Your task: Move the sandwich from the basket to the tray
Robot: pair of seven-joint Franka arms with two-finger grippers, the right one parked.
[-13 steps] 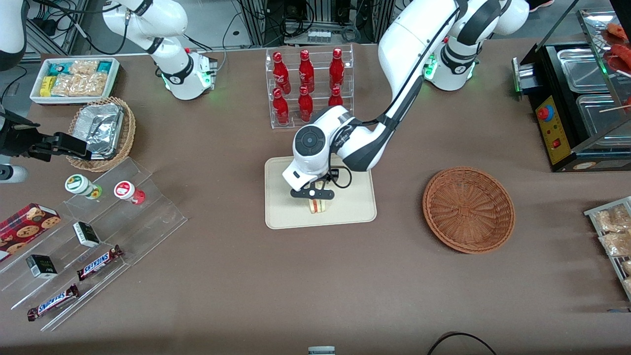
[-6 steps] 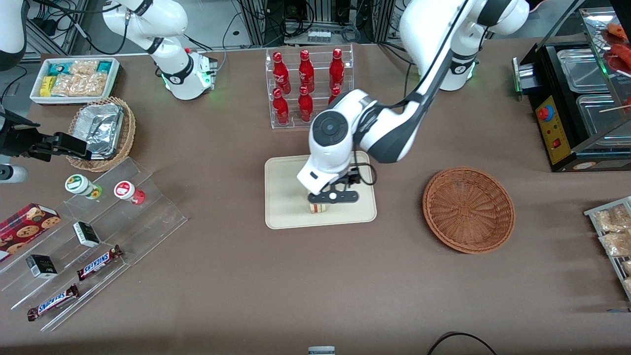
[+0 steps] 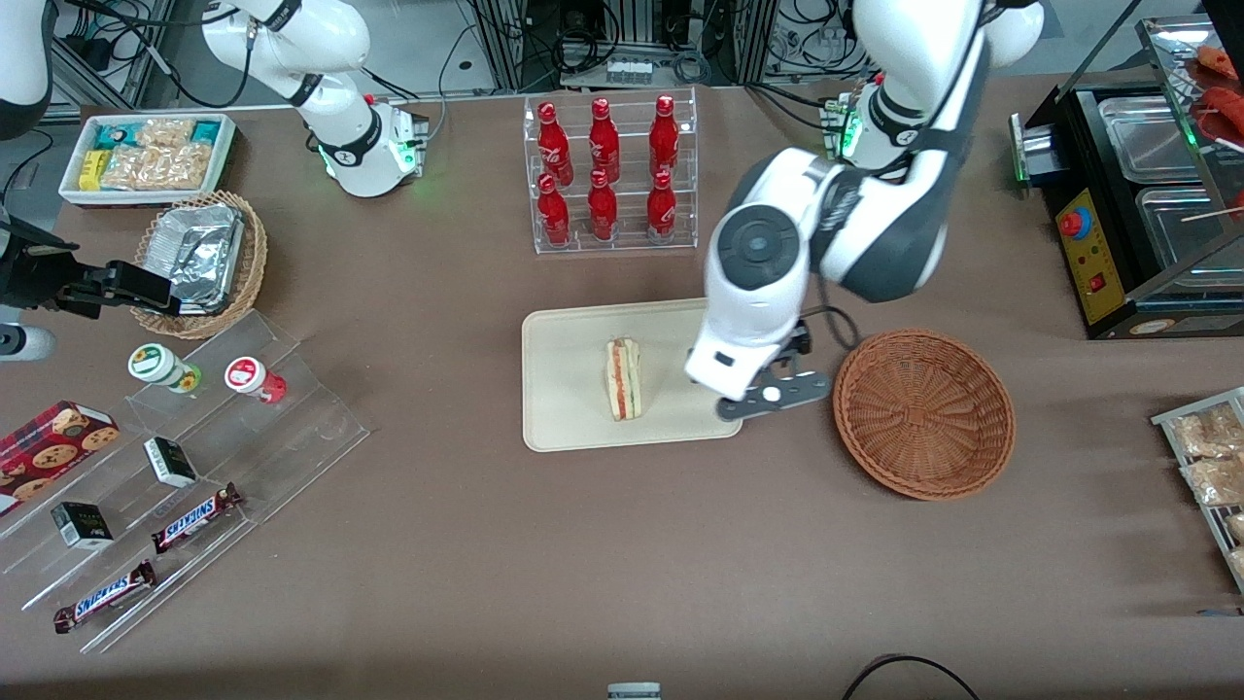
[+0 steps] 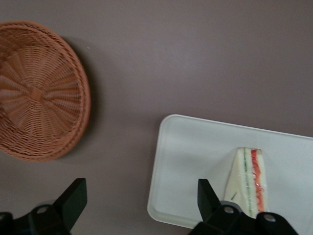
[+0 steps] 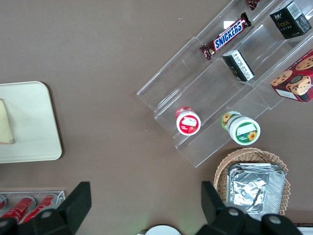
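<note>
The sandwich [image 3: 623,378] lies on the cream tray [image 3: 564,399] with its red and green filling edge showing, free of any grip. My left gripper [image 3: 773,397] hangs above the tray's corner on the basket's side, between tray and basket. The wrist view has the fingers [image 4: 73,197] spread wide apart around bare table and the tray's corner [image 4: 166,205], so my gripper [image 4: 141,198] is open and holds nothing. The sandwich [image 4: 248,180] sits beside one finger. The reddish-brown basket [image 3: 923,413] stands empty [image 4: 39,93] toward the working arm's end of the table.
A clear rack of red bottles [image 3: 607,175] stands farther from the front camera than the tray. A black appliance [image 3: 1137,194] and a rack of packets [image 3: 1205,457] sit at the working arm's end. A stepped acrylic display [image 3: 194,457] and tan foil basket [image 3: 199,258] lie toward the parked arm's end.
My gripper has let go of the sandwich, risen, and swung off the tray toward the basket. The sandwich stays on the tray, now fully visible.
</note>
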